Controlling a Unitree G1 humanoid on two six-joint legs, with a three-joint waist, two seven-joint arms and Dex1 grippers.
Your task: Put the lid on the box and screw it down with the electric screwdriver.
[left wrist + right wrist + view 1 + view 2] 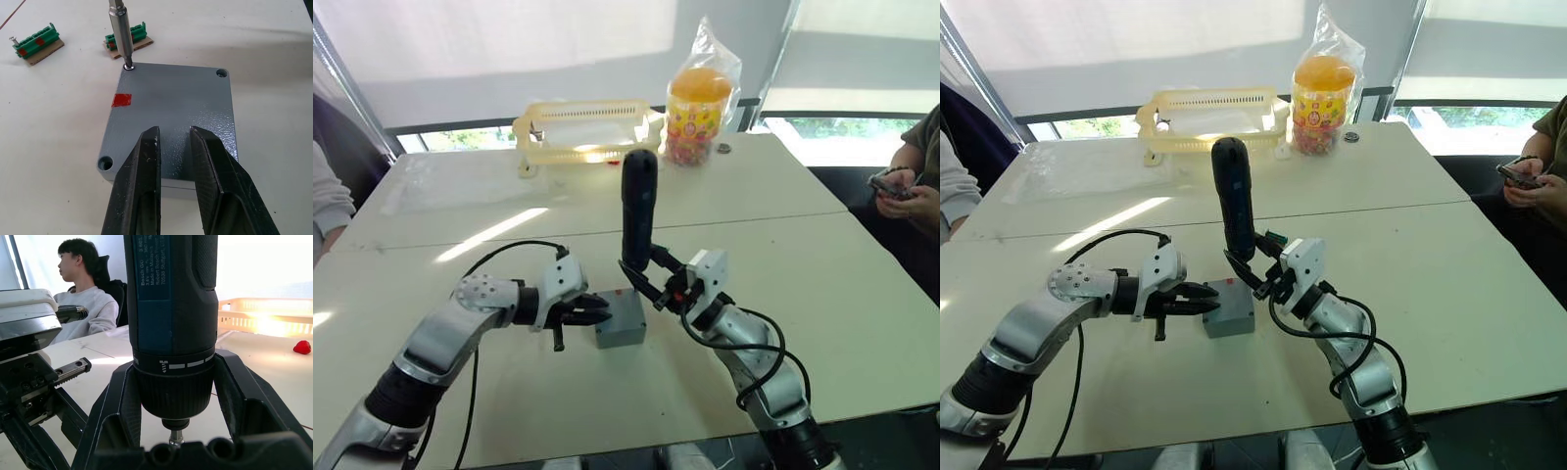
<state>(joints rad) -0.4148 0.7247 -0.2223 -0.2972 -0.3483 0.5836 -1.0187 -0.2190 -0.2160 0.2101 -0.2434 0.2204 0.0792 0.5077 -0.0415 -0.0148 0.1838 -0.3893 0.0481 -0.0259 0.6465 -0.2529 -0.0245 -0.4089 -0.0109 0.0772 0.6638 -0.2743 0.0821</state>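
Box mid-table, lid seated on top. Right gripper clamped round electric screwdriver, upright, bit in far corner screw. Left gripper on lid near edge, fingers slightly parted, holding nothing. Risk: tool tilts, bit cams out; torque spins box if hold is light.

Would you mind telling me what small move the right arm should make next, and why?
Probably keep pressing the electric screwdriver straight down and drive this screw: its bit already sits in the lid's corner hole, while the left end effector rests on the lid and two other visible holes are empty.
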